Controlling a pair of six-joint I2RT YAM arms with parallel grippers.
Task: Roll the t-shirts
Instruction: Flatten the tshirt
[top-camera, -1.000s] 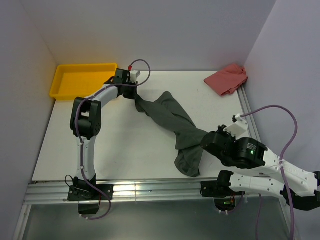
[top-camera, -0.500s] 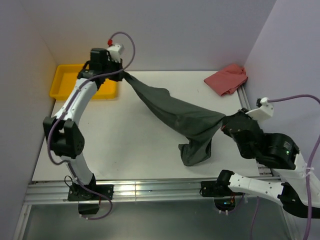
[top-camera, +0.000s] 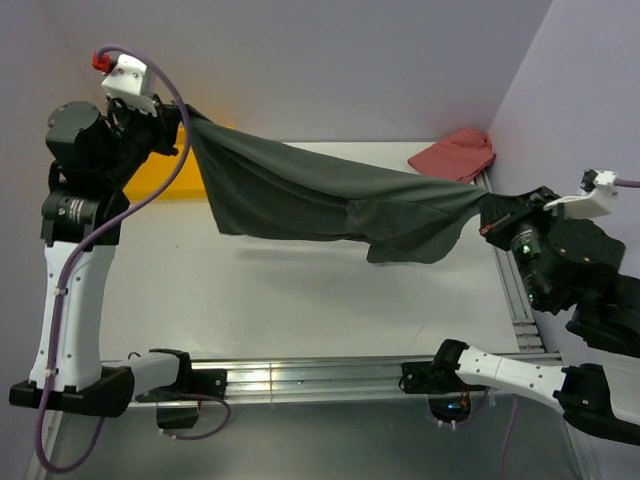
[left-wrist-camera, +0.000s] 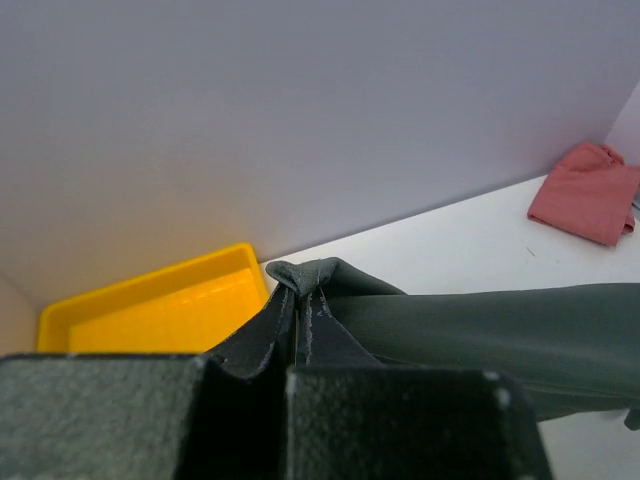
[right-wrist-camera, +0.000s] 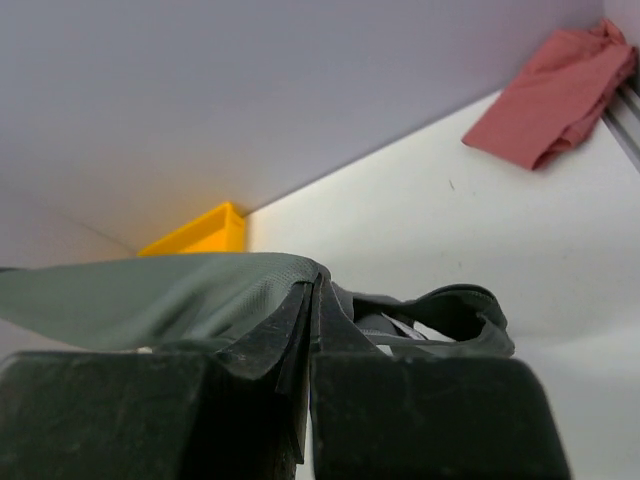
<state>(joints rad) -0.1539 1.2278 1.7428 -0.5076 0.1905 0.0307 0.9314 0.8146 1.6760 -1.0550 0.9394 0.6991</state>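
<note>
A dark charcoal-grey t-shirt hangs stretched in the air above the white table, between my two grippers. My left gripper is raised high at the back left, shut on one end of the cloth. My right gripper is lifted at the right, shut on the other end. In the left wrist view a pinched fold pokes out past the shut left gripper. In the right wrist view the cloth bunches at the right gripper. A loose fold sags below the middle of the span.
A yellow tray sits at the back left, partly hidden by the left arm; it also shows in the left wrist view. A folded red cloth lies in the back right corner. Metal rails run along the table's right and near edges.
Both arms have risen and pulled apart. The t-shirt went from lying crumpled on the table to hanging taut and spread between the grippers.
</note>
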